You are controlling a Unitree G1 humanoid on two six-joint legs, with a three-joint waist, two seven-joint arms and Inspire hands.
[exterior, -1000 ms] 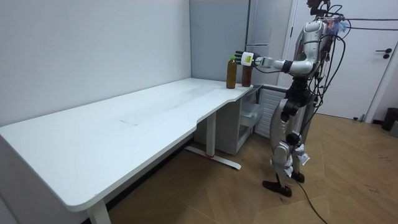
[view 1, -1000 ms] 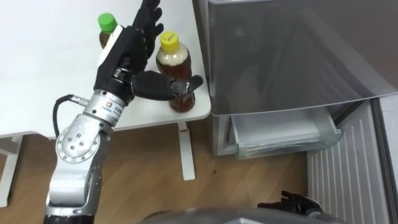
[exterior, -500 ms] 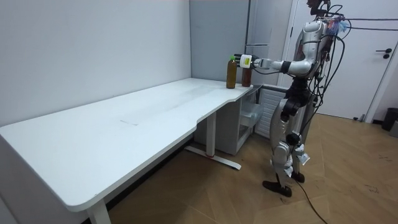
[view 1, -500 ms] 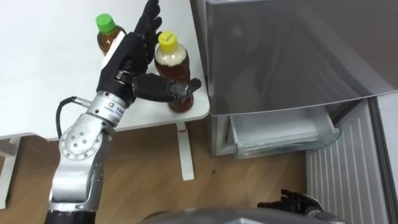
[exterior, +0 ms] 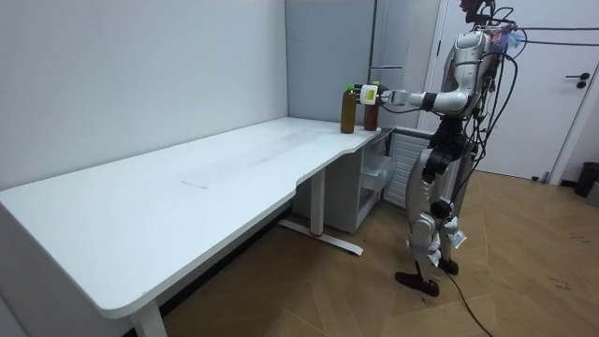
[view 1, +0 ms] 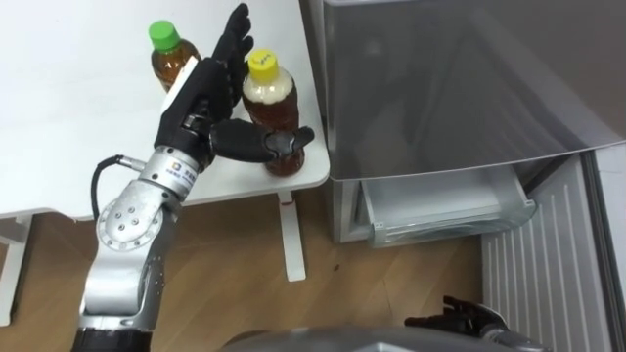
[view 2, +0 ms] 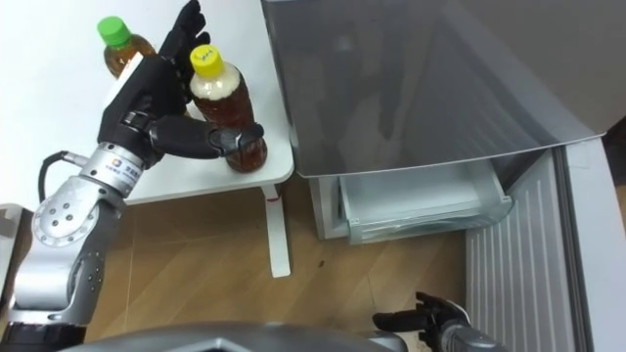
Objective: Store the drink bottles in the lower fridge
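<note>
Overhead, left hand point(view 1: 201, 95) brackets the yellow-capped bottle point(view 1: 277, 106); room view shows robot upright.

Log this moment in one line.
phase: pre-grasp | left hand: open, thumb across yellow-capped brown drink bottle on white desk | right hand: open, low | grey lower fridge drawer: open

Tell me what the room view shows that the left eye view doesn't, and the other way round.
Room view: the full length of the white table, the robot standing at its far end, and a door behind it.

Left eye view: the lower fridge drawer standing open, the left hand with its thumb across the front of the yellow-capped bottle, and the right hand low down.

Both: that bottle beside the green-capped bottle at the table's corner, with the left hand open around it.
</note>
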